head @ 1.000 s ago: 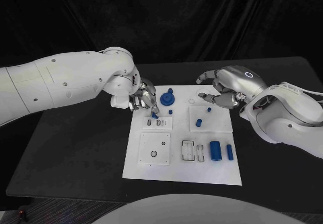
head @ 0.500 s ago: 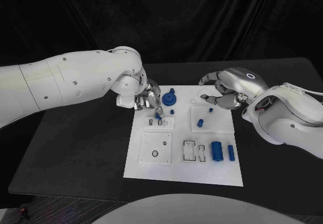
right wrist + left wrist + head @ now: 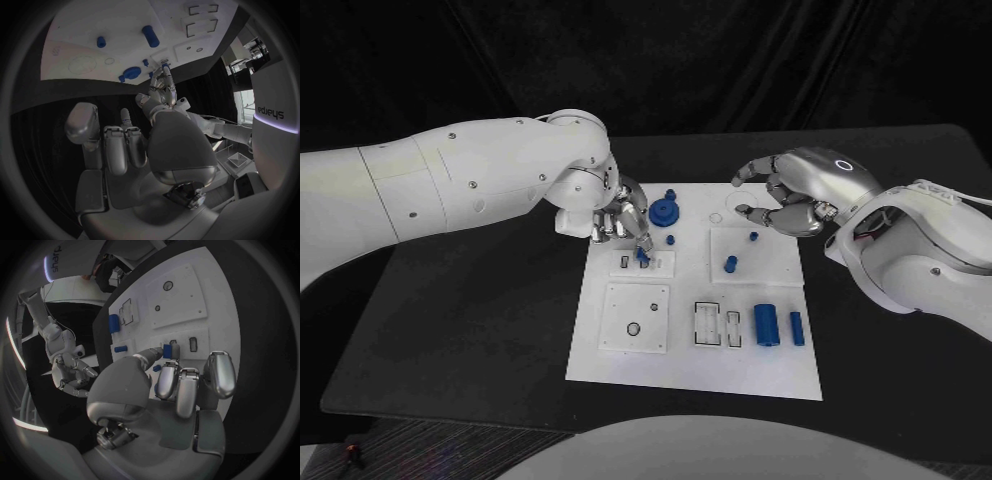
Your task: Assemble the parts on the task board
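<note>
Over the white task board, the left hand pinches a small blue peg at the slotted block near its far-left corner. Right hand hovers, fingers curled, holding nothing.

The head view looks steeply down from above on the black table, the task board at centre. The left wrist view sits close behind the left hand, facing the board toward 12 o'clock. The right wrist view sits behind the right hand, farther from the board. All three share the board's far end.
</note>
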